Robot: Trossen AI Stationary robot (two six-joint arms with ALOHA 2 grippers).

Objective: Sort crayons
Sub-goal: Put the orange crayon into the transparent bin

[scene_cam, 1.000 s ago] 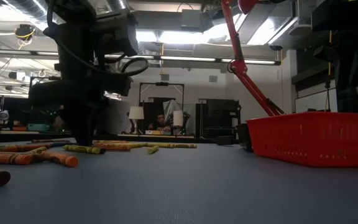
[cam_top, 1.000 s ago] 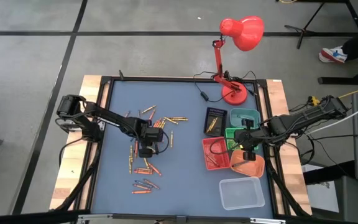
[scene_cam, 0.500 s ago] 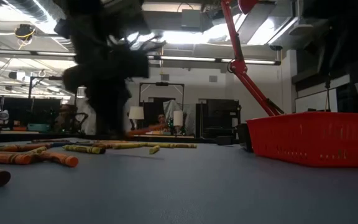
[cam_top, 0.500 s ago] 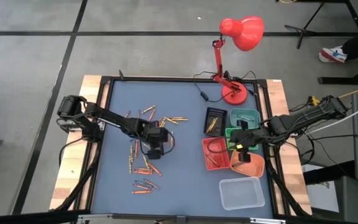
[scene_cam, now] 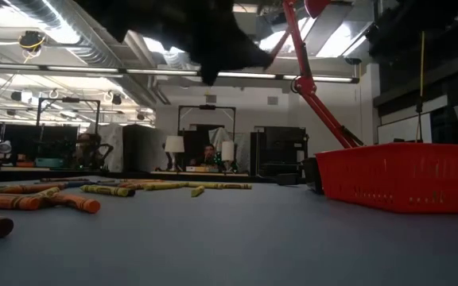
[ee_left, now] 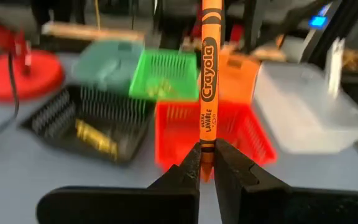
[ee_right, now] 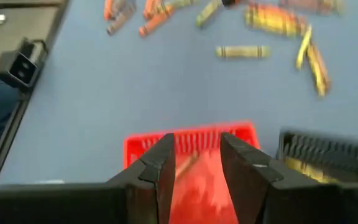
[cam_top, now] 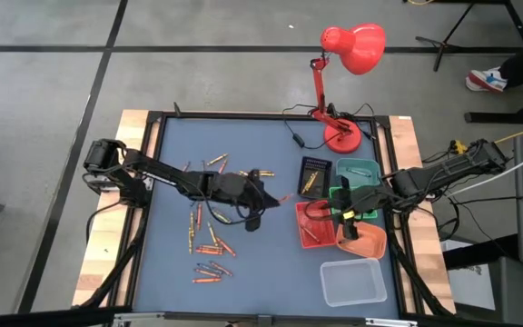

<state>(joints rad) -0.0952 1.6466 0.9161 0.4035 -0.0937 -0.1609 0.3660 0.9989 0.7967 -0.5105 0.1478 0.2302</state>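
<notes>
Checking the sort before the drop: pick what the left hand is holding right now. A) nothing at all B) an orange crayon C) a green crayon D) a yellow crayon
B: in the left wrist view the left hand is shut on an orange crayon that stands up from its fingertips, with the red tray beyond it.

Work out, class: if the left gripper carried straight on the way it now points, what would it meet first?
Probably the red tray. The left gripper, holding an orange crayon, points at it across bare table; depth is uncertain.
</notes>
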